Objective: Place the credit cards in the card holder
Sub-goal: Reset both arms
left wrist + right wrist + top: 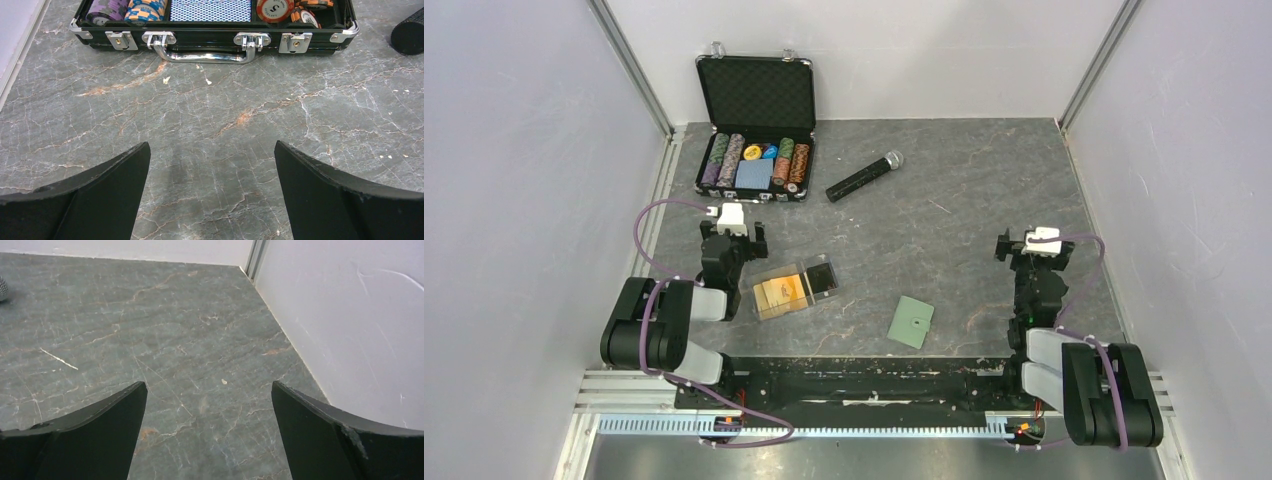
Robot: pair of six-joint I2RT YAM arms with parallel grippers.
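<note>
While left claw (211,150) and right claw (209,385) gape empty, we count nothing done: credit cards (784,291) lie in clear tray (750,290) (orange, black visible). Card holder (911,322), seemingly folded, at tray's 4 o'clock, apart.

"5" on a poker chip (275,8)

I see a grey marbled table (210,100) with pale and rust veins under my left gripper (212,146). White walls (514,200) enclose it ahead and to both sides, with metal rails (631,65) in the far corners. Light is even.
</note>
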